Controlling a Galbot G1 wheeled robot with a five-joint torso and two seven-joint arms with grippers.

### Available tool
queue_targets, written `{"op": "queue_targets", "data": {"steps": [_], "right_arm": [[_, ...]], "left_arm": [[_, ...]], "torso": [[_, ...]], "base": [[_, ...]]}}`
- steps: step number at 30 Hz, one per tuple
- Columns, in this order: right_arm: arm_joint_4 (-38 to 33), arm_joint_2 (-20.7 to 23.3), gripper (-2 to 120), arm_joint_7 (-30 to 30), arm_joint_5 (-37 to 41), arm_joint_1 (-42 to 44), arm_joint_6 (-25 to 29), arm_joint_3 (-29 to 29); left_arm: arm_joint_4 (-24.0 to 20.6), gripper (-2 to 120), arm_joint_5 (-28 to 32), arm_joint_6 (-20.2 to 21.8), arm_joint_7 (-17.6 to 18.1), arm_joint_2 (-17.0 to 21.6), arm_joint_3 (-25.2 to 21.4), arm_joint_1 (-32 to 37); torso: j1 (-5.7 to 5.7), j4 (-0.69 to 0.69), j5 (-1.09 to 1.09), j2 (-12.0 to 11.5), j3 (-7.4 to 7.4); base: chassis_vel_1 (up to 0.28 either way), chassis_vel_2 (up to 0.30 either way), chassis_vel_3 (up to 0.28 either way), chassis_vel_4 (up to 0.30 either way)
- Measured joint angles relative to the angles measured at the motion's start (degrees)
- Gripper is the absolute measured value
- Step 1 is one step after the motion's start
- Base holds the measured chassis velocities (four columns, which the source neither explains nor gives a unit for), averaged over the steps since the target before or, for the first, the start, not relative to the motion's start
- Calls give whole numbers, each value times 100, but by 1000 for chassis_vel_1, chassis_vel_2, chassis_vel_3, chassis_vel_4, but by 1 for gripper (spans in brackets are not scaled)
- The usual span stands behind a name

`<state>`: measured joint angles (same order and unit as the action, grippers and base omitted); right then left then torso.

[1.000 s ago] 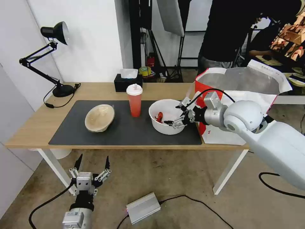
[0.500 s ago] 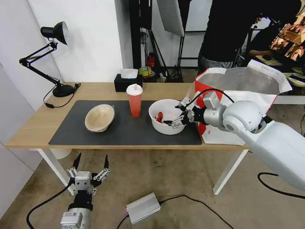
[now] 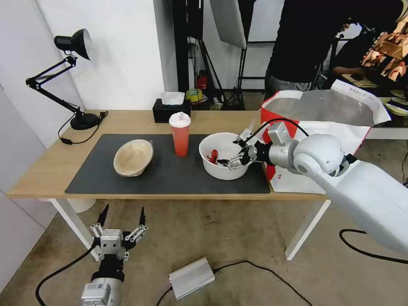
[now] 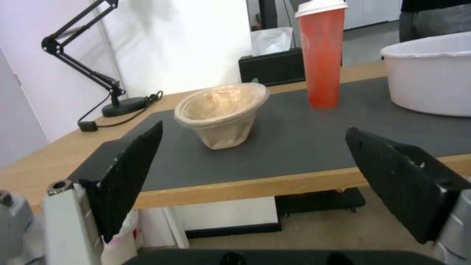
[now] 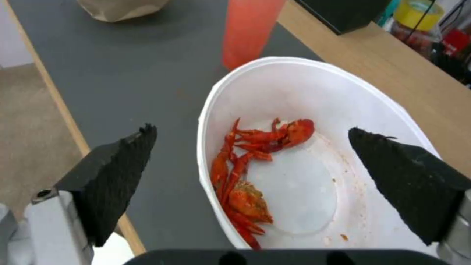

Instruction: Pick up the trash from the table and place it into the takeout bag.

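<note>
Over the white bowl (image 3: 222,161), right pincer (image 3: 231,154) gapes wide, empty.

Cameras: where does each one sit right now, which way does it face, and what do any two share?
Head view: high, looking down at the table; both arms show, left gripper in front of the table.
Left wrist view: in front of the table edge, facing the tan bowl and red cup; open fingers frame it.
Right wrist view: right gripper above the white bowl; open fingers straddle its rim.
All three share the white bowl.
</note>
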<state>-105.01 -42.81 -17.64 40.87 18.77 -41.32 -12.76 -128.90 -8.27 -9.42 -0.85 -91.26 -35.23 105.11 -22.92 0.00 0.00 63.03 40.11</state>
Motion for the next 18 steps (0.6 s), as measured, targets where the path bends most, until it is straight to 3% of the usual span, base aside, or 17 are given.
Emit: {"op": "queue_targets", "data": {"steps": [18], "right_arm": [[361,-312,100,134,-1,-126,-4,-193]], "left_arm": [[-2,100,26,4,4,0,-25,1]], "torso": [[0,0,0,0,0]], "base": [[0,0,0,0]]}}
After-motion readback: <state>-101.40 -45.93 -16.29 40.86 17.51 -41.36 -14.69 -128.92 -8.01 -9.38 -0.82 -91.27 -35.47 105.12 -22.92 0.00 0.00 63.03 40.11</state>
